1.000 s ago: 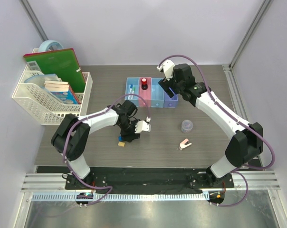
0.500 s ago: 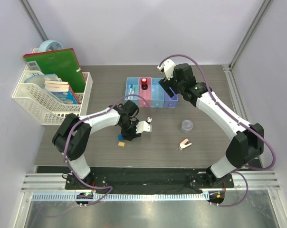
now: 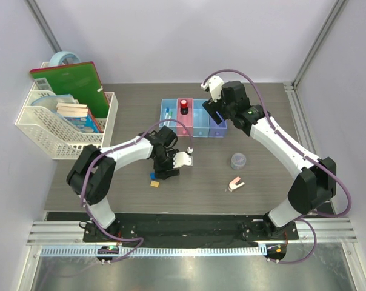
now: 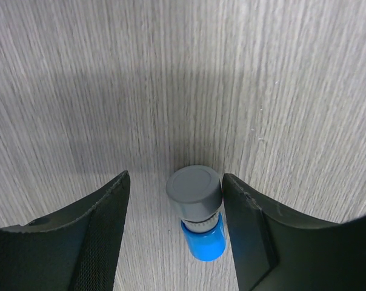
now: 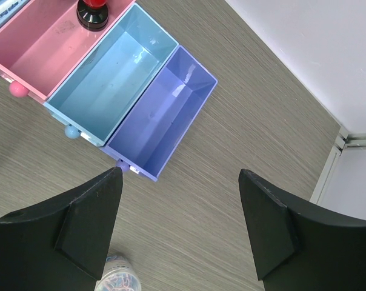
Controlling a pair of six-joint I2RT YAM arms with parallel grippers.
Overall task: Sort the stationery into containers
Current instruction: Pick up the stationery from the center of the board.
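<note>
In the left wrist view a small blue piece with a round grey cap lies on its side on the table between the jaws of my left gripper. The right finger touches the cap and the left finger stands apart, so the gripper is open. From above, my left gripper points down beside a yellow block. My right gripper hangs open and empty over the right end of the containers. The purple bin and the blue bin hold nothing. A red-and-black knob sits in the pink bin.
A grey round tub and a pink-white clip lie on the right half of the table. A white mesh basket with a green book and notebooks stands at the far left, with a tape roll behind it.
My left gripper's jaws have widened. The left wrist shifted slightly. The right arm has not moved.
</note>
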